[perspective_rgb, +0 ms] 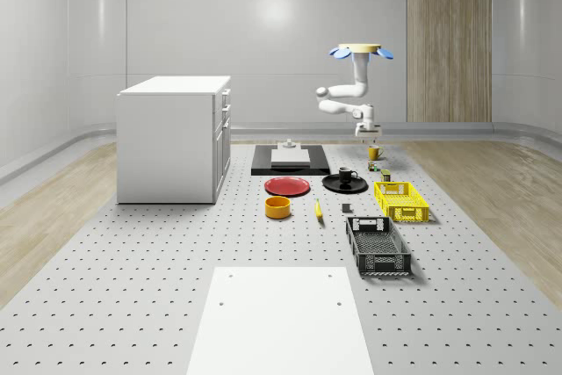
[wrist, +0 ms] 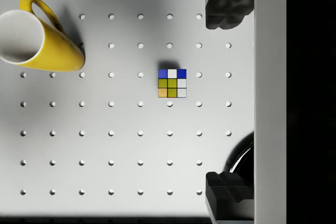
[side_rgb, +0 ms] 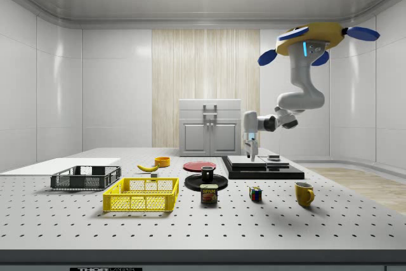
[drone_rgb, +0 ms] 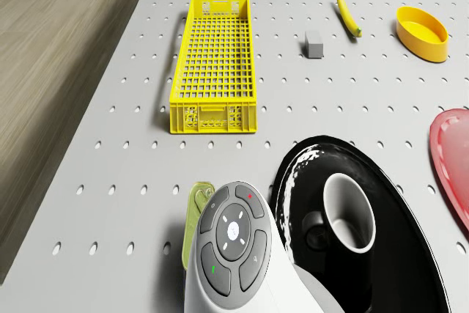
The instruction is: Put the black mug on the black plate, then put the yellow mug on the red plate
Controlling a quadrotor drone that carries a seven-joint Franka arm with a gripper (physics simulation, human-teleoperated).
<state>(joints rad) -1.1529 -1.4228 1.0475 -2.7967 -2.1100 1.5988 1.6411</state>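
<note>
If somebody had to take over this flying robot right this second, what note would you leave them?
Gripper: open, empty, hanging above the table near the puzzle cube; the drone hovers above that end of the table.
Black mug: already standing on the black plate. First step done.
Yellow mug: upright on the table, apart from the plates.
Red plate: bare, beside the black plate.
Left: grasp the yellow mug, set it on the red plate.

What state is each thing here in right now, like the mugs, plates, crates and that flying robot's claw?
black mug: upright on black plate.
yellow mug: upright on table, free.
red plate: bare.
yellow crate: empty.
black crate: empty.
drone: airborne.
gripper: open, empty.
</note>
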